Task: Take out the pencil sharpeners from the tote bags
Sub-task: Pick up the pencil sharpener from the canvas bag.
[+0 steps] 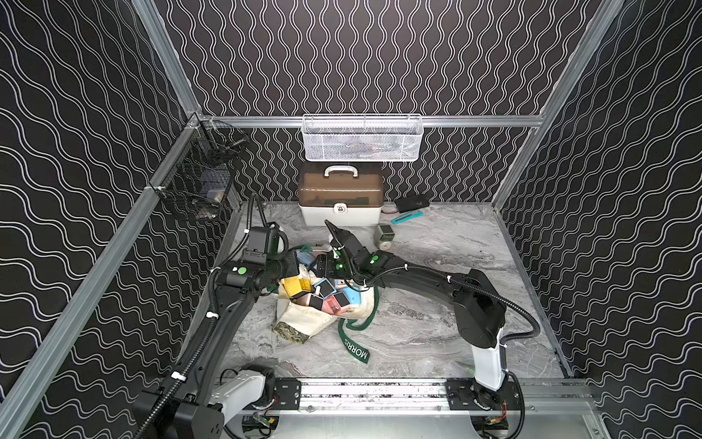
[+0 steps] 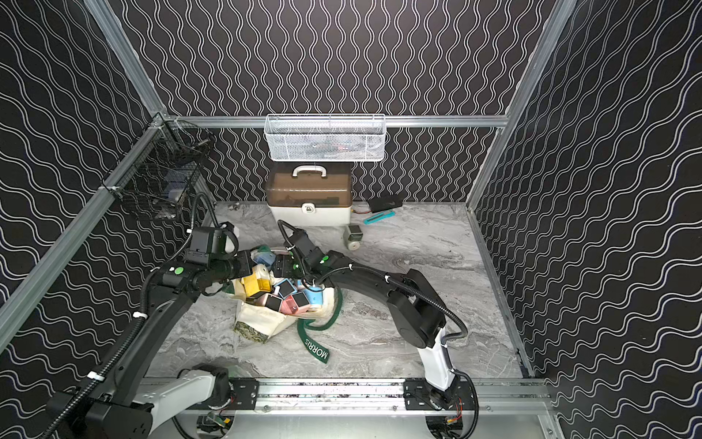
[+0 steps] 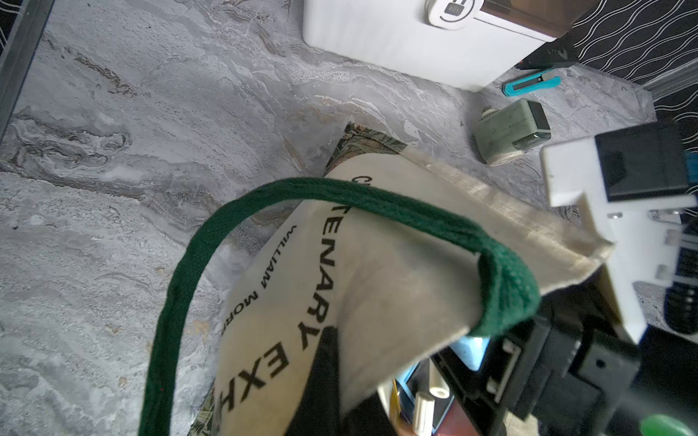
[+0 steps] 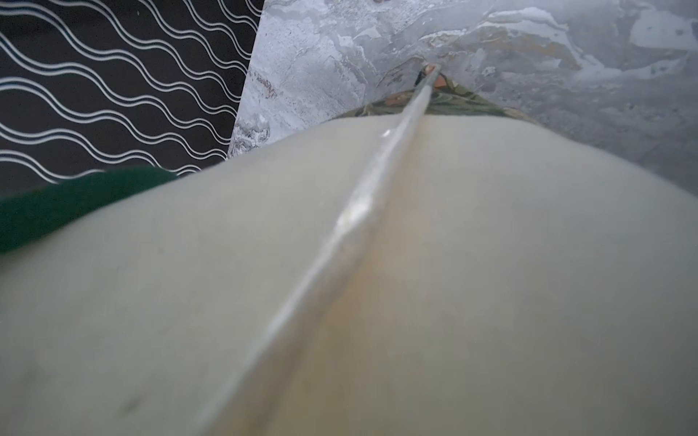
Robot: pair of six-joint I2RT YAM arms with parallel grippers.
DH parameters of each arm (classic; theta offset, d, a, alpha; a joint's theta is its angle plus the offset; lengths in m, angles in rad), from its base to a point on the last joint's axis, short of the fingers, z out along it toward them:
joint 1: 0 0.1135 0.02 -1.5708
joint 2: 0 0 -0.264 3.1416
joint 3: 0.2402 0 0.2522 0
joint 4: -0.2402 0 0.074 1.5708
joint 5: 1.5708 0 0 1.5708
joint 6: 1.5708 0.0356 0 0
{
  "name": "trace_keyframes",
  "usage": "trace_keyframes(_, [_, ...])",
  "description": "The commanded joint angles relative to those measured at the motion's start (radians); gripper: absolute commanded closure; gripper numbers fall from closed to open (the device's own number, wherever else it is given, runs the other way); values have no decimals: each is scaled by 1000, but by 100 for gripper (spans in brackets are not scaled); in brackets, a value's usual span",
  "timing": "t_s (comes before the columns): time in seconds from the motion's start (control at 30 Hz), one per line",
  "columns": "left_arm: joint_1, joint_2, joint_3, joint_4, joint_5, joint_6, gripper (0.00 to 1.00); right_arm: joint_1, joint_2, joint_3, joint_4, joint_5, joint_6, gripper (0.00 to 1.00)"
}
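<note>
Cream canvas bag slumps mid-table, mouth up, sharpeners heaped inside; one green sharpener lies out beyond it. Left gripper is pinched shut on the bag rim. Right gripper sits at the mouth's far edge, jaw width unreadable. The heap lies just nearward of it, so the right arm is likely to pick.

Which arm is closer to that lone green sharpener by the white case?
Right. The right arm passes close beside the sharpener; the left arm is across the bag from it.
</note>
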Motion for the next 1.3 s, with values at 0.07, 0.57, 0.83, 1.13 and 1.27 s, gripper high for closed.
trace_keyframes(0.07, [1, -5, 1, -33, 16, 17, 100, -1, -58, -81, 42, -17, -161, 29])
trace_keyframes(0.57, [1, -6, 2, -34, 15, 17, 100, 0, -179, -199, 97, -58, -309, 49])
trace_keyframes(0.83, [1, -4, 3, -33, 14, 16, 100, -1, -274, -258, 97, -39, -337, 50])
trace_keyframes(1.13, [0, -6, 0, -34, 13, 14, 100, 0, -348, -275, 56, -58, -343, 51])
trace_keyframes(1.27, [1, -4, 2, -33, 10, 13, 100, 0, -383, -275, 26, -67, -348, 51])
